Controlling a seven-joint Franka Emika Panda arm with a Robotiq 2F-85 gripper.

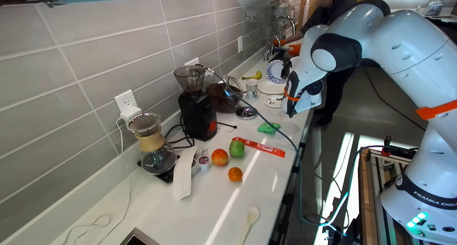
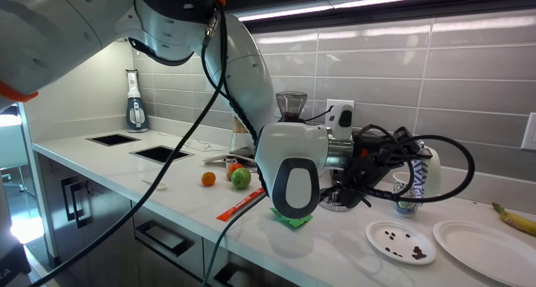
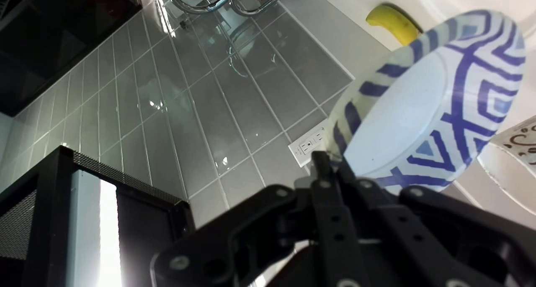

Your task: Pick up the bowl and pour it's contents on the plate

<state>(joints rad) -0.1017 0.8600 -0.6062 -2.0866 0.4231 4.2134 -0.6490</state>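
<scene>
Two fingers pinch one tilted bowl near two plates.

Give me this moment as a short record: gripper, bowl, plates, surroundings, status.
Gripper: shut on the rim of the bowl
Bowl: patterned, tipped on its side; visible inside nearly bare
Small plate: holds dark pieces, some clustered
Large plate: beside the small plate
Nearby: banana, paper cup
Status: pour looks mostly done; bowl not yet set down

Bowl in hand | beans on plate | plate beside platter
</scene>
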